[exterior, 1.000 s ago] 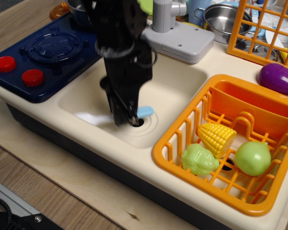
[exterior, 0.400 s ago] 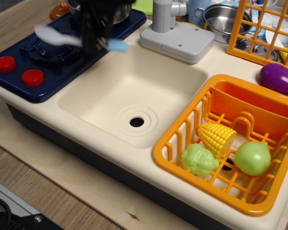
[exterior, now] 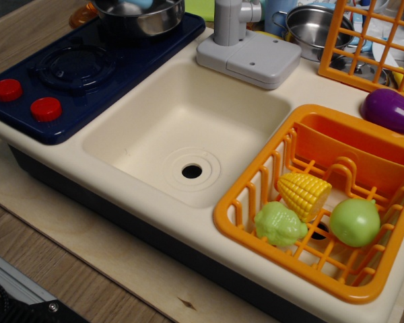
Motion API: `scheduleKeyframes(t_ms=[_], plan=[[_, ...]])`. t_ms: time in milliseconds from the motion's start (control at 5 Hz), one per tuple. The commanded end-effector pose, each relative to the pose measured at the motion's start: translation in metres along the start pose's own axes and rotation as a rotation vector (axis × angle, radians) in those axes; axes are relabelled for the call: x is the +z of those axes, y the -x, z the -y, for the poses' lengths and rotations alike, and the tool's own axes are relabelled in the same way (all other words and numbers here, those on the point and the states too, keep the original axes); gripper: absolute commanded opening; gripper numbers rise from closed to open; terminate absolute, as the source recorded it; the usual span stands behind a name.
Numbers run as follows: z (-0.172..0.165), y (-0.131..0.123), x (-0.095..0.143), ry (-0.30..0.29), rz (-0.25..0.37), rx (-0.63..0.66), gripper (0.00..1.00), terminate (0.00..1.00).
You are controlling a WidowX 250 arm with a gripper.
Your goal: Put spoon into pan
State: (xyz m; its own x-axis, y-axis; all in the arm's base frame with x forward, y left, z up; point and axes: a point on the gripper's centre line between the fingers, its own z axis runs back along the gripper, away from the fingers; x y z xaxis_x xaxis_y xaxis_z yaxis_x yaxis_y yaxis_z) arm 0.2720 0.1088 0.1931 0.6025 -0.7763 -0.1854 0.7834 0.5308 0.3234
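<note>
The steel pan (exterior: 147, 21) stands on the back burner of the dark blue toy stove (exterior: 74, 67), cut off by the top edge of the view. Above it, a pale white and light blue shape (exterior: 131, 5) shows at the frame's edge, and it looks like the spoon. The gripper is out of view.
A cream sink (exterior: 188, 128) with a drain hole sits in the middle, with a grey faucet (exterior: 239, 27) behind it. An orange basket (exterior: 246, 195) at the right holds corn (exterior: 303, 192) and green toy vegetables. A smaller steel pot (exterior: 315, 27), an orange rack (exterior: 370, 40) and a purple eggplant (exterior: 390, 111) are at the back right.
The gripper lifted the spoon out of the sink, carried it up and left over the stove, and has left the view. It still holds the spoon above the pan.
</note>
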Motion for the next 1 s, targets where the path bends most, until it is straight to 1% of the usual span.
scheduleKeyframes(t_ms=[0,200,400,600,800], plan=[[-0.040,0.000,-0.003,-0.167,0.070,-0.077,0.00,0.00],[-0.053,0.000,-0.004,-0.187,0.101,-0.175,0.00,0.00],[-0.044,-0.001,-0.014,-0.240,0.131,-0.291,0.00,0.00],[-0.041,-0.001,-0.023,-0.270,0.190,-0.350,1.00,0.00],[-0.041,-0.001,-0.023,-0.270,0.190,-0.350,1.00,1.00]])
